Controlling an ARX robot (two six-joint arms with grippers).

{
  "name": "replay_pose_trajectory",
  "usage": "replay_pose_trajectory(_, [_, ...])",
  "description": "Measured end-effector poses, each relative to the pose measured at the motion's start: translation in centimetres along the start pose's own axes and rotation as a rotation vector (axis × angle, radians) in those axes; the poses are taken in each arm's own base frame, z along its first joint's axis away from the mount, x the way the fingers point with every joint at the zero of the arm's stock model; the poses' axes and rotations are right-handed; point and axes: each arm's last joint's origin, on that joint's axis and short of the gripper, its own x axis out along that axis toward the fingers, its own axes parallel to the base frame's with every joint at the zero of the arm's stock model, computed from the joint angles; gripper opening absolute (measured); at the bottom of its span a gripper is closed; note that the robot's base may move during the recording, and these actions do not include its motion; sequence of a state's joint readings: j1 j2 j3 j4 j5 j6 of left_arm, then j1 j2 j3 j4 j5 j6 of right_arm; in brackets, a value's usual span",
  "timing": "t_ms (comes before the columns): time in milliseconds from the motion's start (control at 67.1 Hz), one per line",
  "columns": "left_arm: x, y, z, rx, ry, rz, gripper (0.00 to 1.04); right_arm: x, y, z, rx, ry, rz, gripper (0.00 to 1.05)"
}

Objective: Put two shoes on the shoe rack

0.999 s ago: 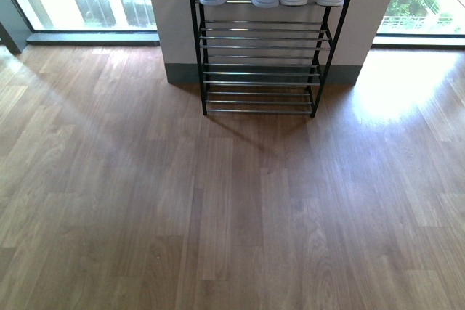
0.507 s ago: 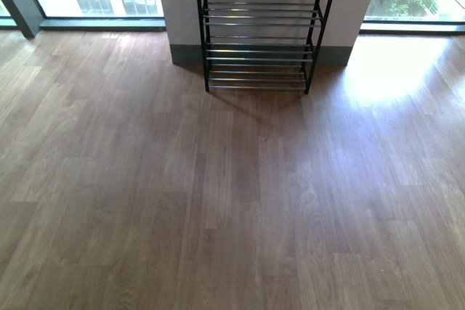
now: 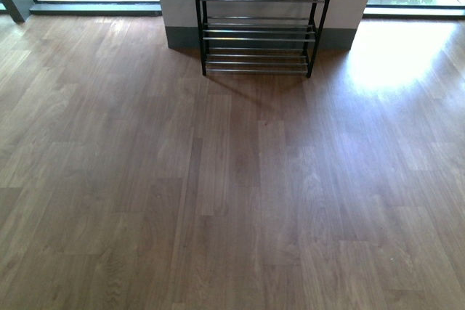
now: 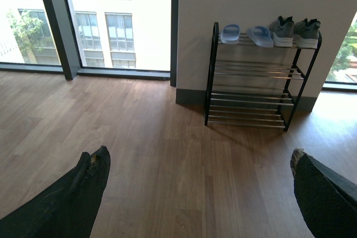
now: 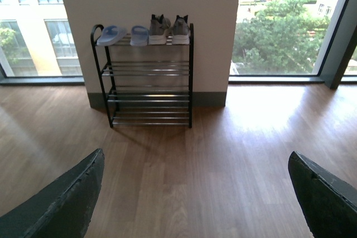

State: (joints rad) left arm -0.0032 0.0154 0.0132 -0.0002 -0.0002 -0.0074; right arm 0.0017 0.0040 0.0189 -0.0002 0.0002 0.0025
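Observation:
The shoe rack (image 3: 258,30) stands against a white wall pillar; the front view shows only its lower tiers, and neither gripper. In both wrist views the whole shoe rack (image 4: 254,87) (image 5: 148,76) appears, its top tier carrying two pale-blue slide sandals (image 4: 245,34) (image 5: 124,34) and two grey knit sneakers (image 4: 295,30) (image 5: 166,29) side by side. My left gripper (image 4: 199,163) is open over bare wooden floor, well short of the rack. My right gripper (image 5: 195,163) is open too, with nothing between its fingers, also far from the rack.
Wood plank floor (image 3: 232,194) stretches from the rack toward me. Floor-to-ceiling windows (image 5: 284,26) flank the pillar on both sides, and a dark window post (image 4: 56,26) stands at the left. A sunlit patch (image 3: 396,56) lies on the floor right of the rack.
In the front view the rack has slid upward and its top tier with the shoes has passed out of frame; more floor shows below it.

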Motion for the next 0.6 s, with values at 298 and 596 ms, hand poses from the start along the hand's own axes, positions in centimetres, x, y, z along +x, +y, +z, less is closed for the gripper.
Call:
replay_pose_trajectory(298, [0.00,0.00,0.01,0.000,0.000,0.000,0.95,0.00,0.00,0.00,0.000,0.000,0.000,0.96])
replay_pose_trajectory(596, [0.00,0.00,0.00,0.000,0.000,0.000,0.95,0.00,0.00,0.00,0.000,0.000,0.000,0.96])
